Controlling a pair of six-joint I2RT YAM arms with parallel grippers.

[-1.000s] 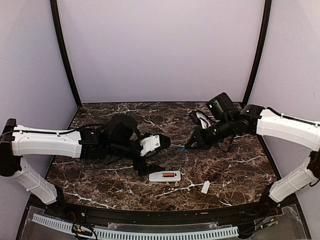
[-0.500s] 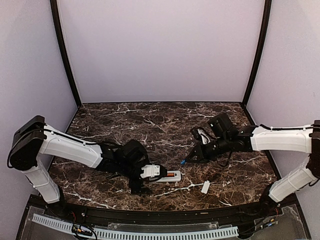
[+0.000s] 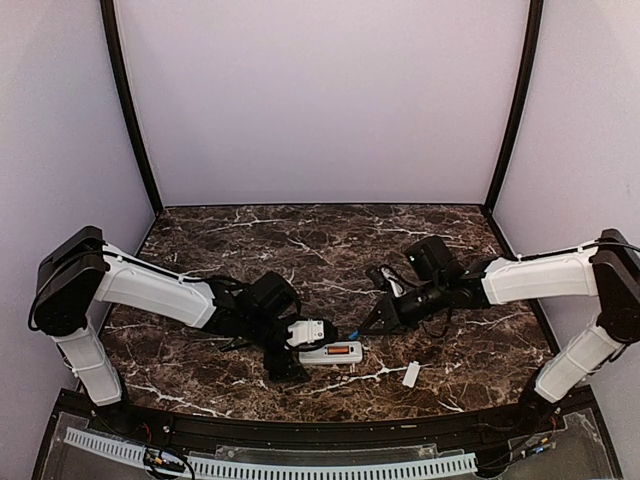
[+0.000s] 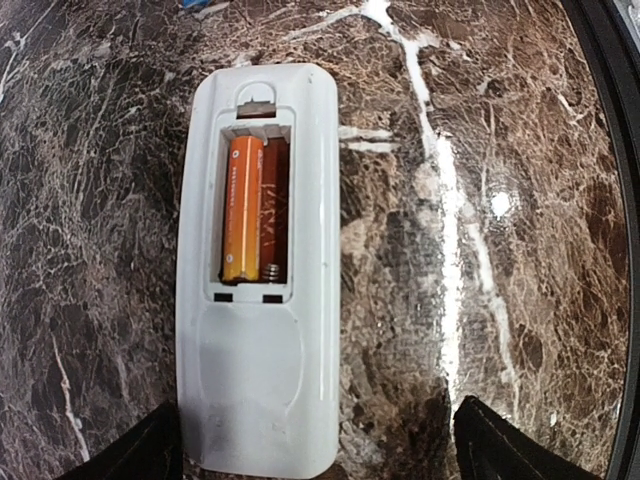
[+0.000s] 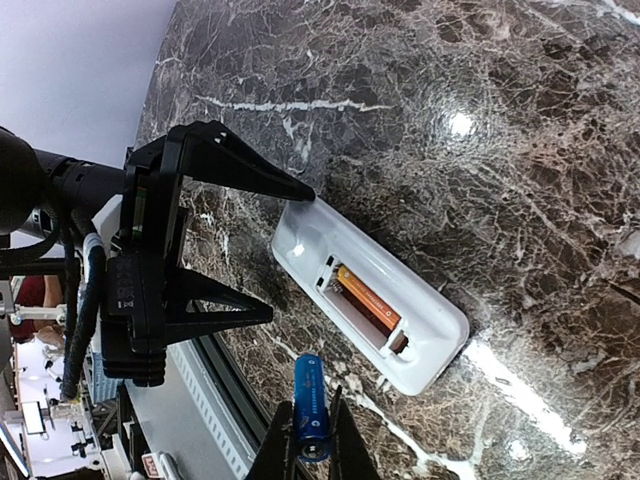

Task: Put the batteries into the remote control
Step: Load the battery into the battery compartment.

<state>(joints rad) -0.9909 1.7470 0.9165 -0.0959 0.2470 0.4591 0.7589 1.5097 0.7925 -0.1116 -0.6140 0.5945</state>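
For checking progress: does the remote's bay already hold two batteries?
No, the remote control holds one orange battery, and the slot beside it is empty.

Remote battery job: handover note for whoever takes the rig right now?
Left gripper: open, straddling one end of the remote control, not clamped.
Right gripper: shut on the second battery, close beside the remote control.
The remote control lies bay up on the table; the white cover lies apart, toward the right arm.
Done: first battery seated in the bay.
Left: seat the second battery in the free slot.
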